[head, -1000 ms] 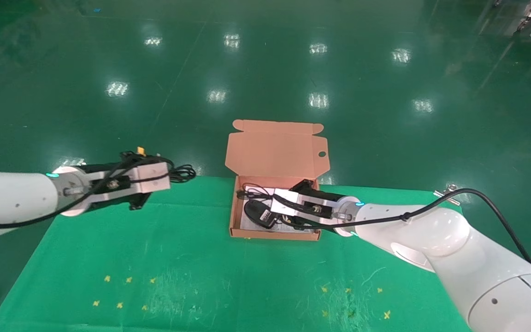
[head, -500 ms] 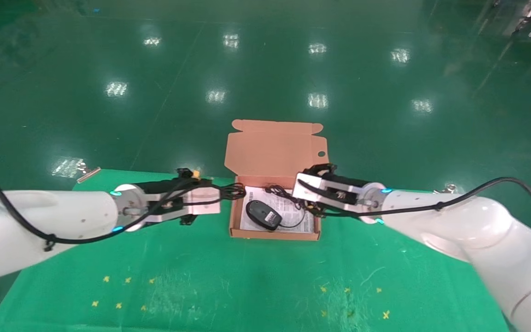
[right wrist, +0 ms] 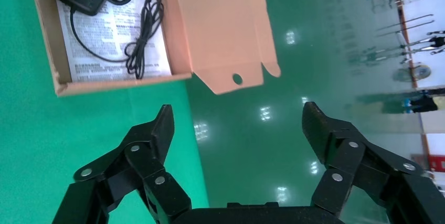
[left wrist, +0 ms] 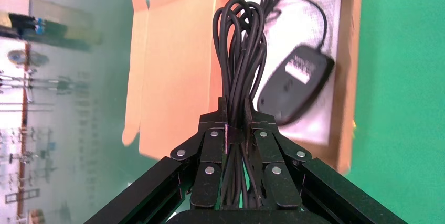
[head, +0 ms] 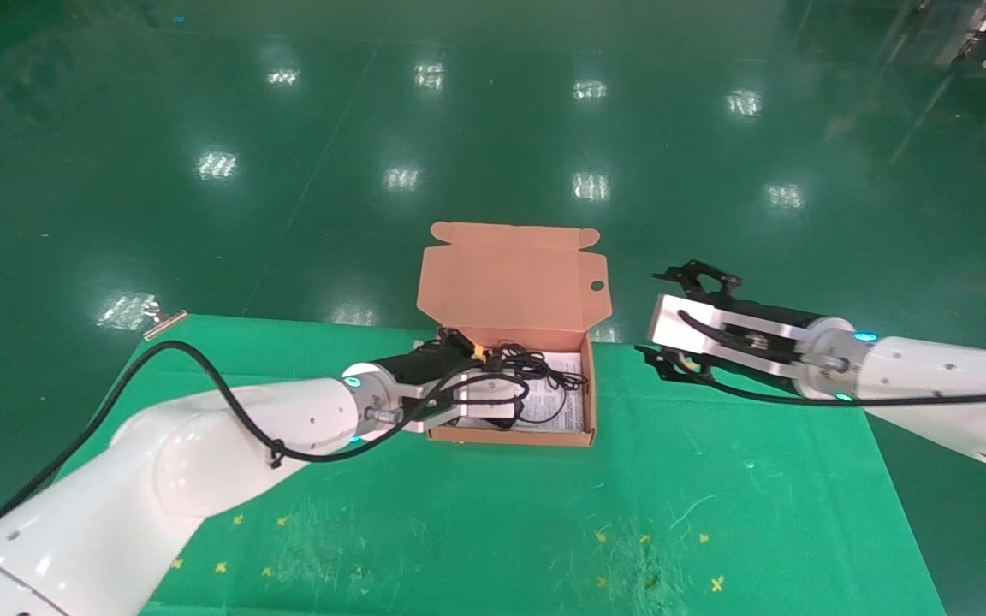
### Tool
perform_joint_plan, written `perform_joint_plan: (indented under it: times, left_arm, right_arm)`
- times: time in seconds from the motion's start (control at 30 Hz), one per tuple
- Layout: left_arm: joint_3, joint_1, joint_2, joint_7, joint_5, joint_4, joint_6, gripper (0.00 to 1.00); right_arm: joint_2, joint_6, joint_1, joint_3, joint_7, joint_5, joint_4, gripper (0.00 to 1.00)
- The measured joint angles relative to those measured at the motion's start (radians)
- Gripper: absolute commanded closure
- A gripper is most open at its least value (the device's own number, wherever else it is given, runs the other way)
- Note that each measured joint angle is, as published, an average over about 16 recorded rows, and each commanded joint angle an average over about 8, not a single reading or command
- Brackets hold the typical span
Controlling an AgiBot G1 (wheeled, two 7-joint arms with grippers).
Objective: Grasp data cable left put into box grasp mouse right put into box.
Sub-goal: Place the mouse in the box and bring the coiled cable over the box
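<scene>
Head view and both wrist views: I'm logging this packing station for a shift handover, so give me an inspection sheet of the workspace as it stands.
Surface: green mat with small yellow cross marks.
Job's things: box open, lid flap upright; mouse lies inside on the white printed sheet, its label face showing; data cable bundled, held over the box.
Clutter: nothing seen.
Grippers: left gripper shut on the data cable, above the box's left part; right gripper open and empty, right of the box, off its rim.
Cables: mouse cord lies in the box; black harness cables run along both arms.
Surroundings: glossy green floor with light reflections.
</scene>
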Motion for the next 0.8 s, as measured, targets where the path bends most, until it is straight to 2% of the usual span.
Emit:
perform_joint_plan:
  times: [0.4, 0.43, 0.67, 0.7, 0.8]
  left_arm:
    - [0.132, -0.013, 0.040, 0.192, -0.227, 0.104, -0.124, 1.00]
    - [0.144, -0.015, 0.040, 0.202, -0.246, 0.110, -0.130, 0.96]
    - [0.214, -0.032, 0.044, 0.252, -0.339, 0.143, -0.158, 0.08]
    - [0.220, -0.034, 0.044, 0.255, -0.346, 0.146, -0.160, 0.00]
    - [0.232, -0.038, 0.045, 0.263, -0.361, 0.154, -0.163, 0.00]
  right_arm:
    - [0.184, 0.021, -0.012, -0.035, 0.226, -0.118, 0.252, 0.00]
    - [0.195, 0.022, -0.012, -0.038, 0.245, -0.129, 0.268, 0.00]
    - [0.239, 0.032, -0.013, -0.053, 0.336, -0.192, 0.343, 0.00]
    - [0.242, 0.033, -0.013, -0.054, 0.343, -0.198, 0.349, 0.00]
    - [0.247, 0.036, -0.013, -0.057, 0.358, -0.210, 0.360, 0.00]
